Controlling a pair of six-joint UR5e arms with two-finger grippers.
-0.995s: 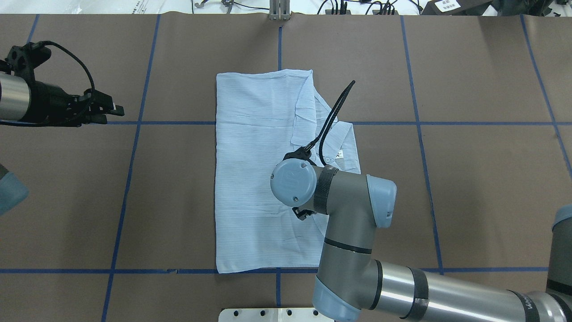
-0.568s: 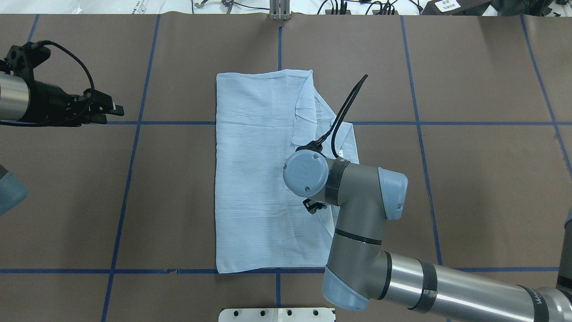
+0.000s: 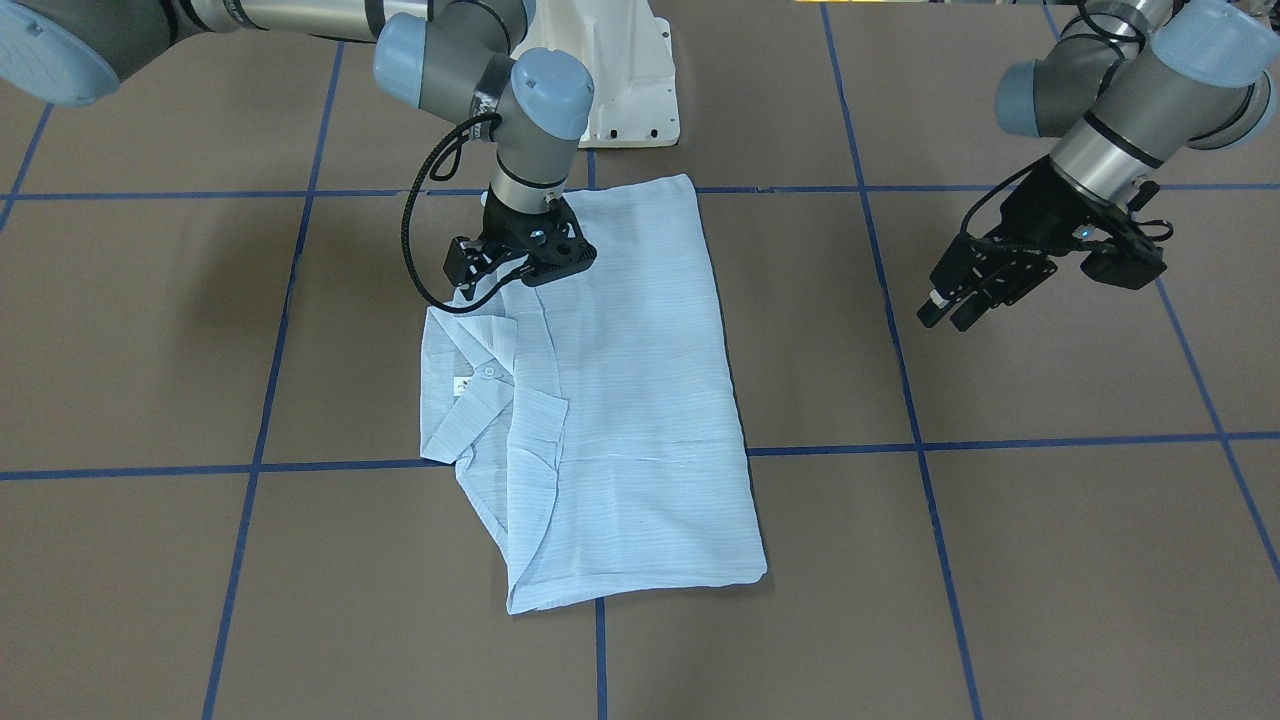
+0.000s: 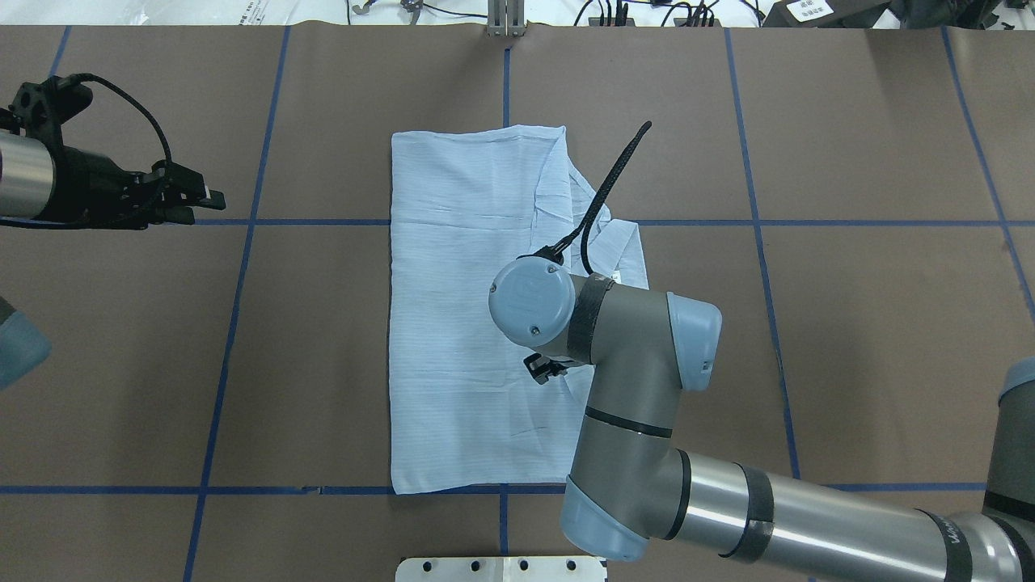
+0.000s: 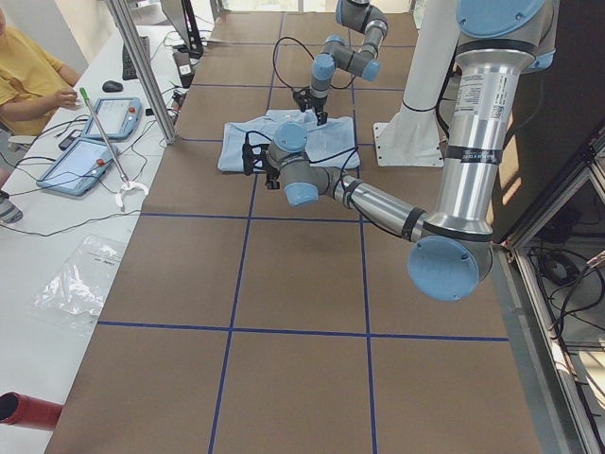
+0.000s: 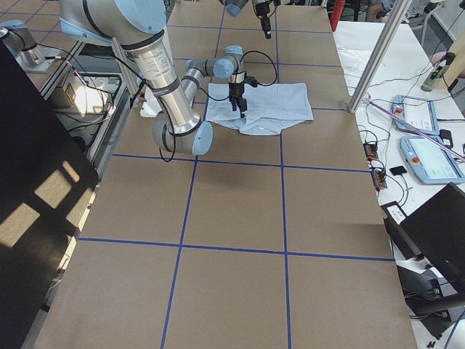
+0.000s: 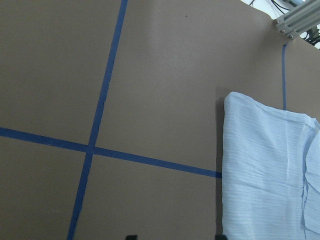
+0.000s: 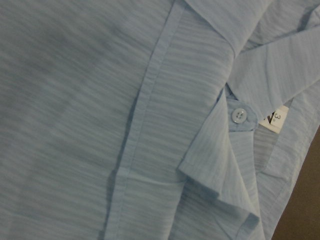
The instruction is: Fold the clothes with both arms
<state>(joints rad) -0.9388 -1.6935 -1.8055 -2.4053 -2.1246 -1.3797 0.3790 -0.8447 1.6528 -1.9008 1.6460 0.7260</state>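
Desk: brown covering marked into squares by blue tape lines; white pedestal base at the robot's edge.
Shirt: pale blue, pinstriped, folded into a long flat rectangle at the desk's centre, lying across a tape line.
Collar: spreads out from the fold on the robot's right side, with white neck label and one small button showing.
Right arm: comes in low from the robot's right, elbow bent, wrist turned straight down over the shirt's nearer half.
Right gripper: points down at the cloth beside the button band, at or just above it; the jaws are wide apart.
Black cable: loops up from the right wrist over the collar.
Left arm: held off to the robot's left, well apart from the shirt.
Left gripper: raised clear of the desk, aimed toward the shirt, jaws parted and empty.
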